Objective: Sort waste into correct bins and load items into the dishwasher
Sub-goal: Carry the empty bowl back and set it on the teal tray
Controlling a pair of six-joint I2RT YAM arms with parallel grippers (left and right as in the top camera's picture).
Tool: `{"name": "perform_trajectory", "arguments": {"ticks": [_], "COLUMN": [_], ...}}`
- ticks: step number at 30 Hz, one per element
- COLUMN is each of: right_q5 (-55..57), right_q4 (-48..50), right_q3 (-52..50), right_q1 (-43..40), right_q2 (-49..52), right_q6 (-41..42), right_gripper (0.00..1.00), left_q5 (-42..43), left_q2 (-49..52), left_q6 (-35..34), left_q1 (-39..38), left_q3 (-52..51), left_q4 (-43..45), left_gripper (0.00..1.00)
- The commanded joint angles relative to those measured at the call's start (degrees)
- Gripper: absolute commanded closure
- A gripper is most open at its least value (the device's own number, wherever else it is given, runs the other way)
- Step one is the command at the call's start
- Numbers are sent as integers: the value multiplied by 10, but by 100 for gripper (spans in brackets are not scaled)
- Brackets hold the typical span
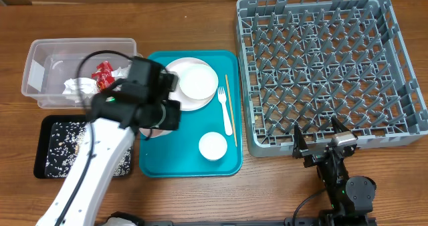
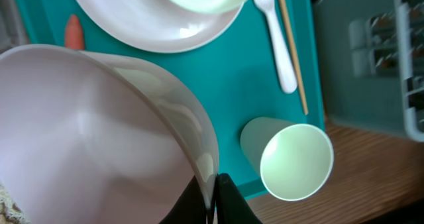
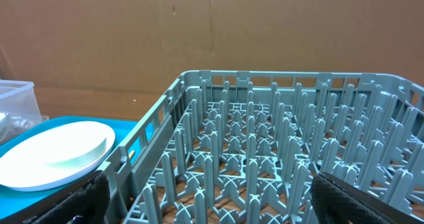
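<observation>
Overhead, the left tool (image 1: 157, 117) hangs over the left edge of the teal tray (image 1: 180, 160); the right tool (image 1: 319, 138) stands wide at the near side of the grey rack (image 1: 321, 65). Left wrist: jaws pinch the rim of a tilted white bowl (image 2: 99, 138) above the tray. Right wrist: rack pegs ahead, plates (image 3: 56, 156) left.

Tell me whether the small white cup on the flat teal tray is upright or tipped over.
Upright. Overhead, the small white cup shows a round open mouth facing up, standing on the flat teal tray.

A lab test bench — cardboard backdrop (image 3: 132, 38) behind wooden table (image 1: 200, 199)
</observation>
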Motion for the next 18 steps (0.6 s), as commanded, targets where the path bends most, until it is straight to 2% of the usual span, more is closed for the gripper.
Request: {"name": "perform_trajectory", "arguments": {"ticks": [1, 9, 18], "right_q5": [5, 5, 5], "right_q4": [3, 3, 3], "right_q3": [-6, -6, -6], "right_q1": [-3, -3, -3], "right_q2": [-5, -5, -5], "right_q6": [-2, -2, -2], "right_gripper": [0, 0, 0], "left_q5": [-37, -31, -30], "left_q2": [43, 137, 174], "left_q6": [-13, -32, -38], "left_q1": [-30, -72, -83], "left_q3": [8, 8, 8], "left_q4": [2, 8, 12], "left_gripper": [94, 96, 96]}}
